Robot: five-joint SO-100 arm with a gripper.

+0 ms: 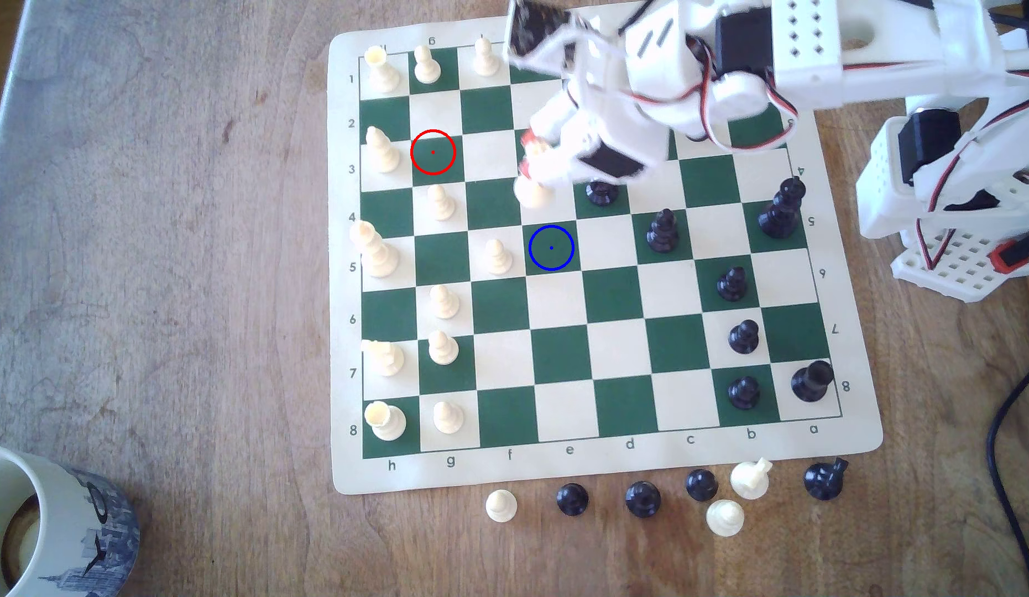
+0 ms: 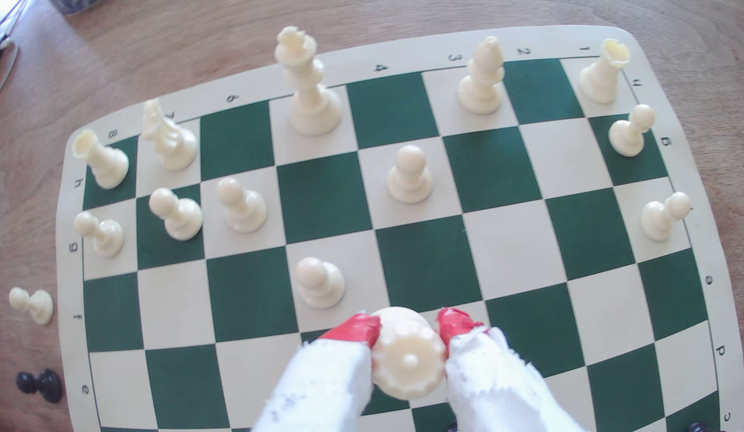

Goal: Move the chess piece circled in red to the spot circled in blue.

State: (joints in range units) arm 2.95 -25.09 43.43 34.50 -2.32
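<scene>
Already the hand [image 2: 408,338] is gripping the chess piece [image 2: 408,360], its red-tipped fingers [image 2: 357,330] closing on either side just under the jagged crown. In the exterior view the piece [image 1: 532,186] is sitting near the middle of the board [image 1: 615,459], one rank short of the spot [image 1: 551,247], with the red-ringed square [image 1: 432,152] lying vacant; whether its base is touching the board I cannot tell. It is looking like light, stiff moulded plastic, smooth enough to slip, and top-heavy above its wide base, so holding it at the narrow neck seems wise. Along the board's border, ranks 1 to 8 and files a to h are reading clearly. The mug [image 1: 58,522] on the bench [image 1: 156,229] is carrying a blue picture of a city skyline.
</scene>
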